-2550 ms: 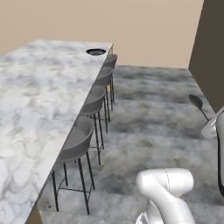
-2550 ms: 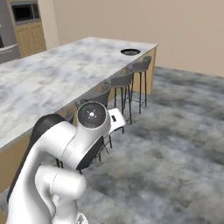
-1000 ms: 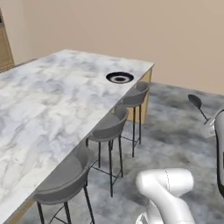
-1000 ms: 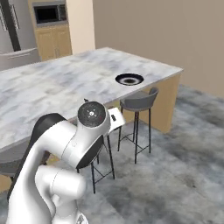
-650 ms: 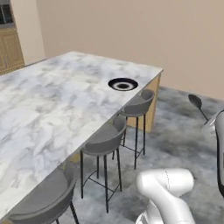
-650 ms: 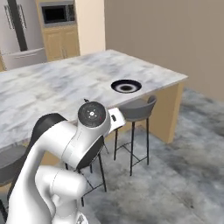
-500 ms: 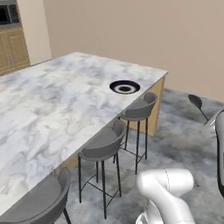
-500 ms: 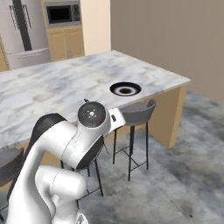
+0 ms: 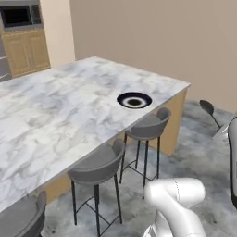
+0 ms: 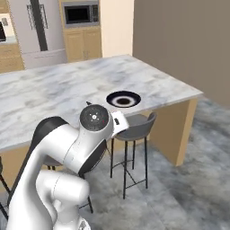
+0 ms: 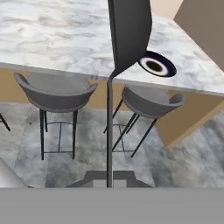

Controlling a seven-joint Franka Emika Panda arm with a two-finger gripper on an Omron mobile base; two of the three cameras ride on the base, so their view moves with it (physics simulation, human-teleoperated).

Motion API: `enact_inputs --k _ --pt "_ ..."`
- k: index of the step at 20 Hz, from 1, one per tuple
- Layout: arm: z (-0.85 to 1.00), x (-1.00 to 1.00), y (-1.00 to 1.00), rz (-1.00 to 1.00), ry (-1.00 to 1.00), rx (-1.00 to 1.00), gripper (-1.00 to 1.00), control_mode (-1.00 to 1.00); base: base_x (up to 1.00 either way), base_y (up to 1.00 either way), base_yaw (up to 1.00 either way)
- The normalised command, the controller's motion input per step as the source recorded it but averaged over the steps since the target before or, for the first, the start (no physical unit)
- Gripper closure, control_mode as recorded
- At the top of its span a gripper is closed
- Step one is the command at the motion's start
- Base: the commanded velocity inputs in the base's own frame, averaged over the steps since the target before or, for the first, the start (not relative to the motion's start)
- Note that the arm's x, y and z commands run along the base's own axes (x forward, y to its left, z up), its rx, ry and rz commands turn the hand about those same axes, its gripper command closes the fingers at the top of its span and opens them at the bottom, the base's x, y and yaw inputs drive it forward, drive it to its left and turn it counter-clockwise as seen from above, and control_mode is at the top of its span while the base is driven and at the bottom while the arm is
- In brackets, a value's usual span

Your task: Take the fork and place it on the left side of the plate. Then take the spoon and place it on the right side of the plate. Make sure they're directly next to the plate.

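Observation:
My gripper (image 11: 109, 180) is shut on the spoon (image 11: 127, 35), a dark-grey utensil whose thin handle rises from between the fingertips to a broad bowl looming close in the hand view. In the left base view the spoon (image 9: 208, 110) hangs in the air at the right, over the floor and well clear of the counter. The plate (image 9: 134, 100), round with a black rim and pale ring, lies by the counter's near edge, also seen as the plate (image 10: 123, 99) and the plate (image 11: 157, 65), partly behind the spoon's bowl. The fork is out of view.
The marble island counter (image 9: 60, 111) stretches left, with grey bar stools (image 9: 147, 129) (image 9: 98, 167) tucked under its near edge. Cabinets with a microwave (image 10: 81, 14) and a fridge (image 10: 36, 27) stand behind. A beige wall (image 9: 152, 37) closes the far side.
The base has driven, so the whole scene has shifted: counter, stools and plate now look larger and nearer. The spoon stays gripped in the same place relative to the arm.

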Motion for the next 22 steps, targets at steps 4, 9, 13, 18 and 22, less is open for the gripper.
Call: enact_inputs --k 4,9,13,18,22 --pt "0.00 0.00 0.00 0.00 0.00 0.00 1.00 1.00 0.23 -0.71 0.30" --pt "0.00 0.00 0.00 0.00 0.00 0.00 1.00 1.00 0.22 -0.69 0.31" --pt "0.00 0.00 0.00 0.00 0.00 0.00 1.00 1.00 0.28 -0.67 0.31" --pt "0.00 0.00 0.00 0.00 0.00 0.00 1.00 1.00 0.40 -0.62 0.32" --pt "0.00 0.00 0.00 0.00 0.00 0.00 1.00 1.00 0.65 -0.52 0.36"
